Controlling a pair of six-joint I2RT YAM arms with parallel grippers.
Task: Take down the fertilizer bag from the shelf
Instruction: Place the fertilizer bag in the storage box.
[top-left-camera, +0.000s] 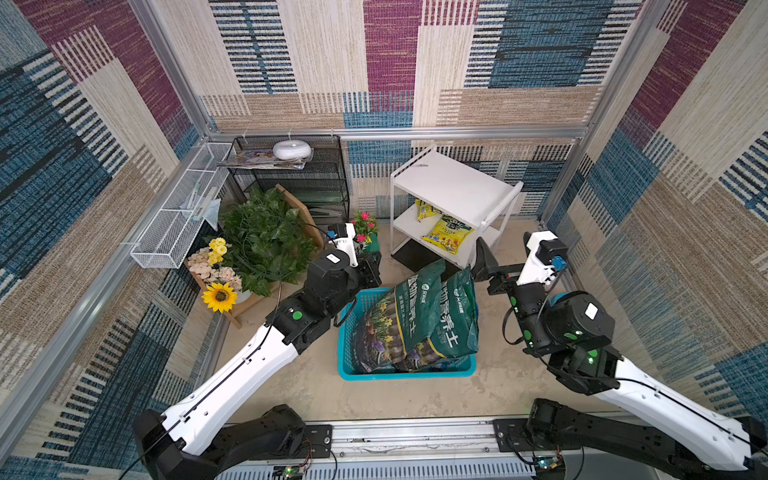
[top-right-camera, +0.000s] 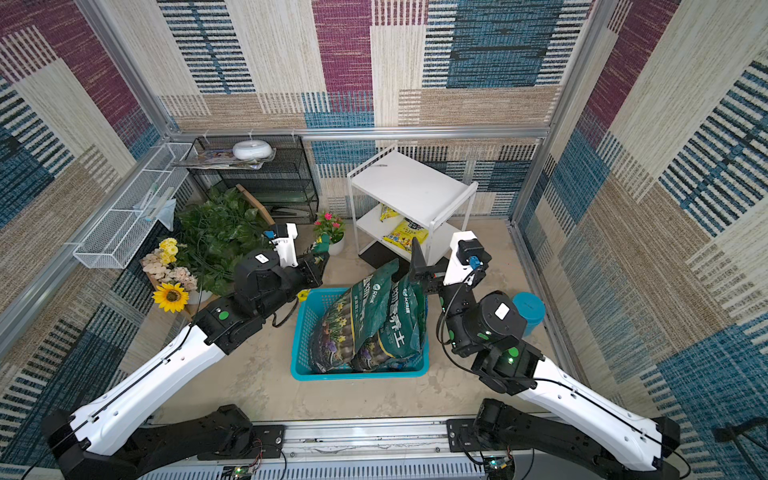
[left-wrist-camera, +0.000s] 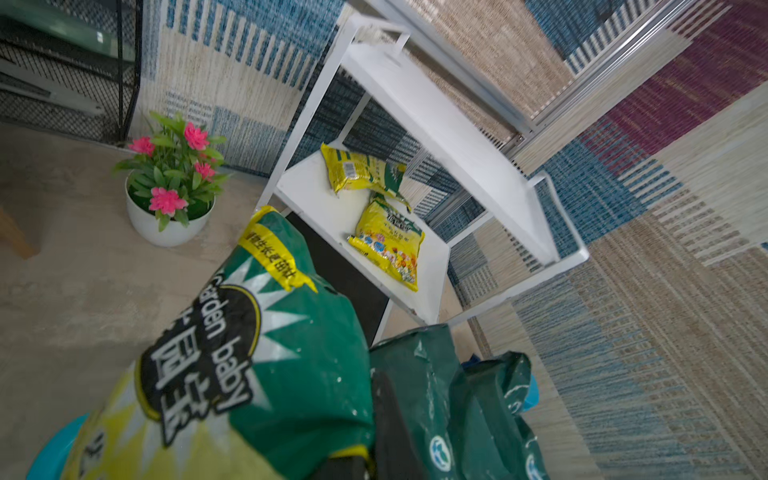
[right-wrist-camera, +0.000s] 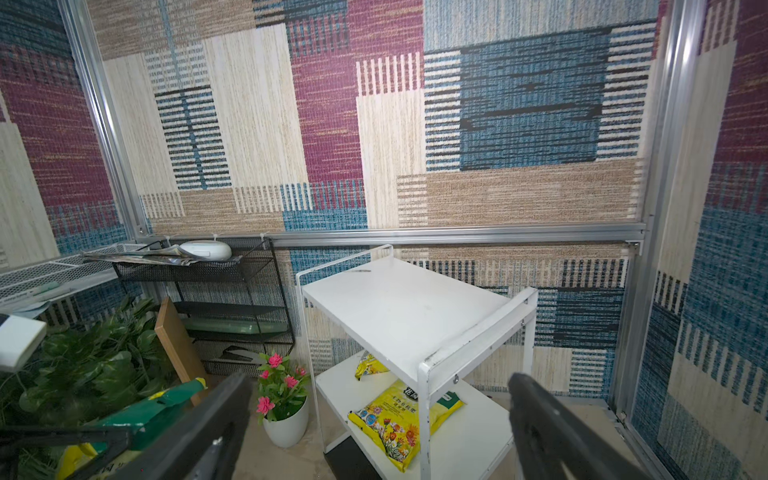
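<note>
Fertilizer bag (right-wrist-camera: 401, 419) is lying on the shelf (right-wrist-camera: 407, 316) dead ahead of right gripper (right-wrist-camera: 378, 380), jaws gaping wide, left gripper (top-right-camera: 316, 259) clutching green bag (left-wrist-camera: 291, 353).

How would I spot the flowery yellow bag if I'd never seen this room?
Find the white shelf by the back wall, right of the black wire rack. Two yellow bags lie on its lower board. Yours is the front yellow bag, printed with flowers; the back yellow bag lies behind it.
</note>
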